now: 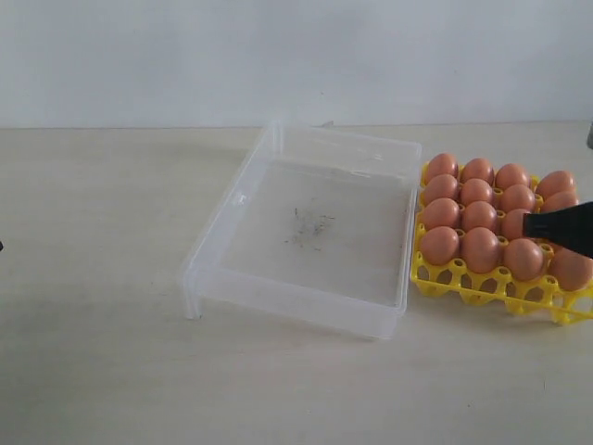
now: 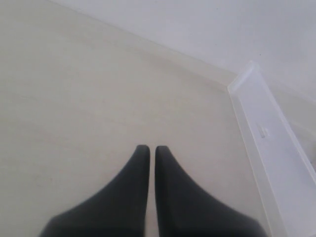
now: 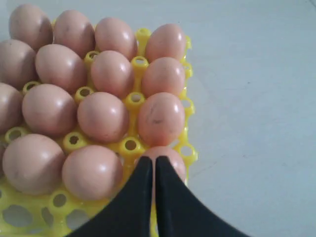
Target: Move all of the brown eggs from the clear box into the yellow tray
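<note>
Clear box [image 1: 287,298] sits nearest, mid-counter [image 1: 102,362]; its floor shows faint dark scuffs [image 1: 309,227]. Yellow tray [image 1: 460,289] stands just beside the box's right wall. Brown eggs [image 1: 480,248] are all seated in tray cups, packed side by side. Right tool [image 3: 154,159]: clenched, grasping nothing, tips over an egg at the tray's edge; contact cannot be told. Left tool [image 2: 152,148]: clenched, empty, above bare counter well to the left of the box.
</note>
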